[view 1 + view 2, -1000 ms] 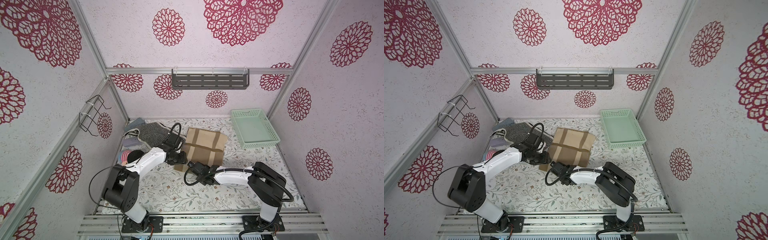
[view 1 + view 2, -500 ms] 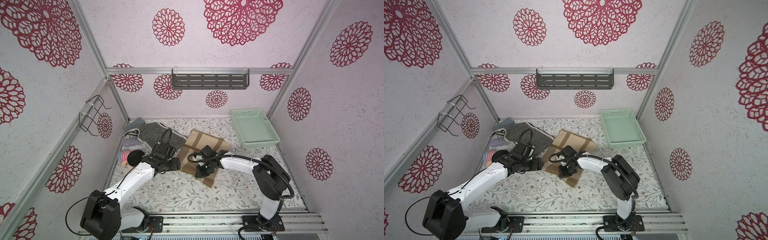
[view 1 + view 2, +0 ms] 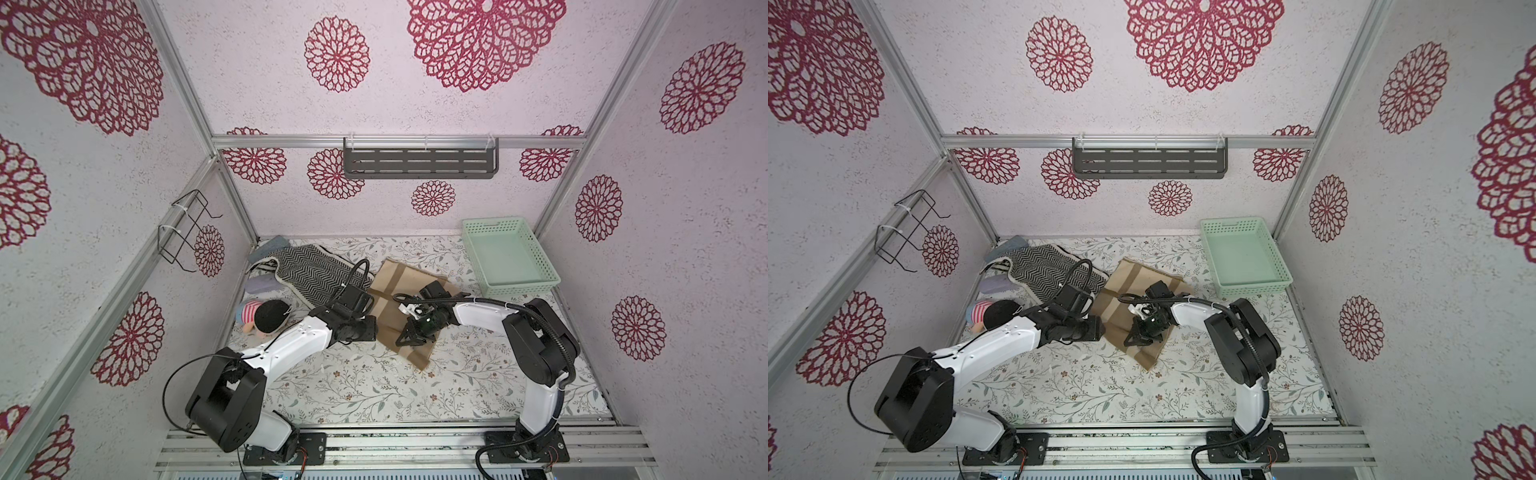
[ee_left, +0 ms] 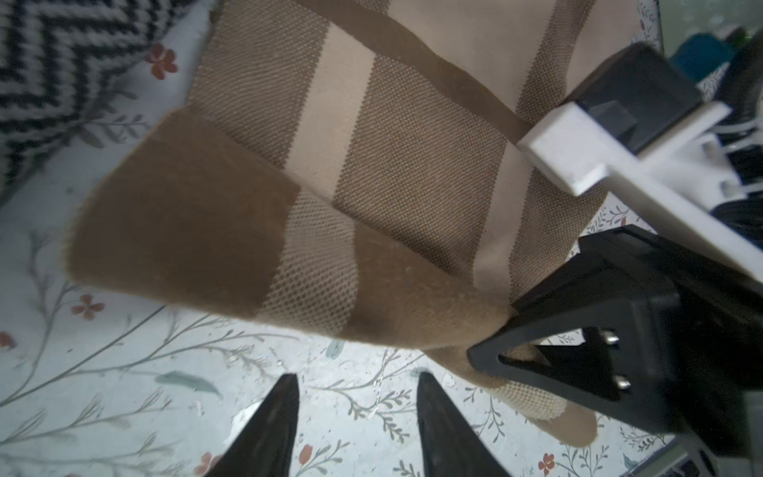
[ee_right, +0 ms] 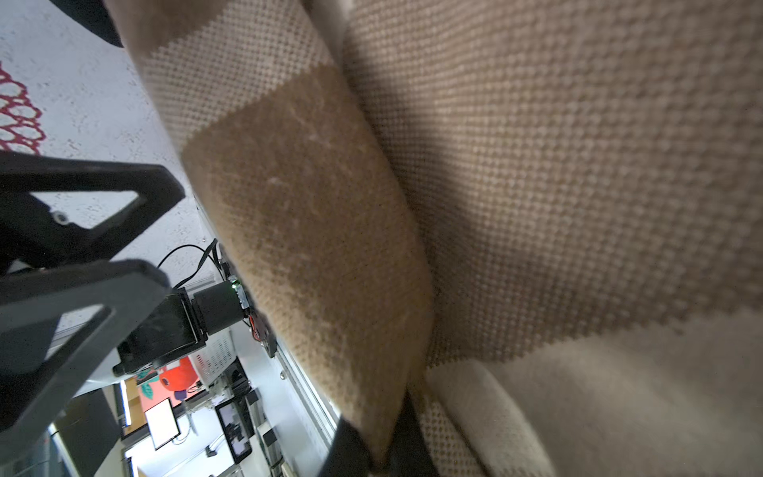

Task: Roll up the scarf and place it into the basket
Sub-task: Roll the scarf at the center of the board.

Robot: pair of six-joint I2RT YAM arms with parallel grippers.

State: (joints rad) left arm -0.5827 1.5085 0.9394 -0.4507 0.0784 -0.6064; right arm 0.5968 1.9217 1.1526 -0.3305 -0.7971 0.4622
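Right gripper (image 5: 377, 454): we record its fingers (image 4: 532, 336) clenched on a turned-over fold of the scarf (image 3: 401, 280), the brown cloth pinched between the tips and raised a little at that spot. The rest of the cloth spreads away from the fingers, flat on the floral table cover (image 3: 353, 386). In both top views the tips point down at the scarf's near half and the wrist is bent over it. The white forearm runs back roughly level to a raised elbow, and the upper link drops to the base at the front rail. Left gripper (image 4: 355, 413): fingers (image 4: 268, 429) released and standing apart, with only the table cover showing between them. The scarf's dark brown end lies just ahead of the tips; we cannot tell whether it touches them. The left wrist sits low beside the scarf's edge, near the right fingers, with the long white forearm slanting back to a black elbow joint above the front rail. Basket (image 3: 523, 288): mint green, well apart from both pairs of fingers, beyond the right forearm; the scarf lies outside it. Herringbone cloth (image 3: 311, 270) and doll (image 3: 266, 318): behind the left wrist.
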